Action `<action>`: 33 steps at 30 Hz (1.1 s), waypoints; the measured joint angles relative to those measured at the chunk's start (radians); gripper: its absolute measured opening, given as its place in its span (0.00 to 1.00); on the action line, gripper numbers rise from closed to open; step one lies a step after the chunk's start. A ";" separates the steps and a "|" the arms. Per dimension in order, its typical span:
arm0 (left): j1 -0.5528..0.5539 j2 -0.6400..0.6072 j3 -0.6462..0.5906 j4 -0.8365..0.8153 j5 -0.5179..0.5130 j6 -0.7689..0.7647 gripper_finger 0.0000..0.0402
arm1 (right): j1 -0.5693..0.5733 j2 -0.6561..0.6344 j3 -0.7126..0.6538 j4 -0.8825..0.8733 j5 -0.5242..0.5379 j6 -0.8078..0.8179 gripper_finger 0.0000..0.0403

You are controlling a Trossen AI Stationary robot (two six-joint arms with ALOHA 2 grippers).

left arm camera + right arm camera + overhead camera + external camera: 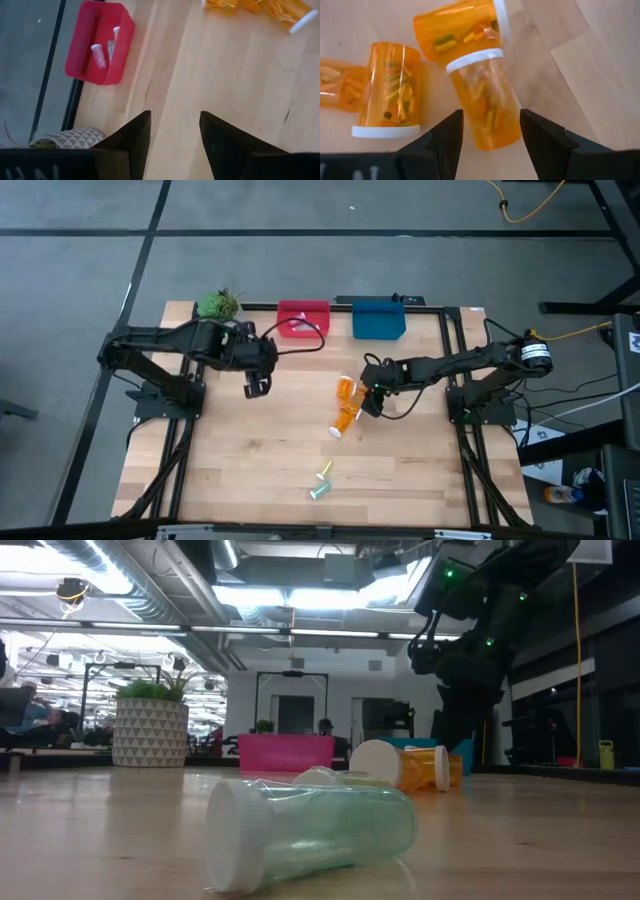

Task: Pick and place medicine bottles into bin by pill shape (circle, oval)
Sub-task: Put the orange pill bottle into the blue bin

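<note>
Four orange bottles with white caps lie on their sides mid-table (345, 402). In the right wrist view one of them (485, 107) lies with its closed bottom end between the open fingers of my right gripper (491, 115). The fingers stand close on either side, and no touch shows. Three more orange bottles (390, 90) (462, 25) lie beside it. Two small pastel vials (320, 483) lie near the table's front; the teal one (310, 825) shows close in the low view. My left gripper (257, 387) (175, 115) is open and empty over bare wood.
A red bin (303, 318) holding small vials (98, 55) and a blue bin (378, 320) stand at the far edge. A potted plant (218, 305) stands at the far left corner. Bare wood lies between the arms and toward the front left.
</note>
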 joint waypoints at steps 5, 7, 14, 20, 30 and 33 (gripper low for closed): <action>0.013 0.000 0.000 0.000 0.000 0.000 0.41 | -0.003 0.000 0.000 0.009 0.000 -0.070 0.49; 0.018 0.000 0.000 0.000 0.000 0.000 0.41 | -0.003 0.000 0.000 0.029 0.001 -0.102 0.49; 0.025 0.000 0.000 0.000 -0.001 0.000 0.41 | -0.003 0.000 0.000 0.068 0.001 -0.091 0.58; 0.025 0.000 0.000 0.000 0.000 0.000 0.41 | -0.003 0.000 0.000 0.067 0.028 -0.077 0.75; 0.025 0.000 0.000 0.001 -0.001 0.000 0.41 | -0.016 0.088 0.001 0.090 0.020 -0.214 0.77; 0.025 0.000 0.000 0.003 -0.001 -0.001 0.41 | -0.016 0.122 0.002 0.126 0.038 -0.255 0.77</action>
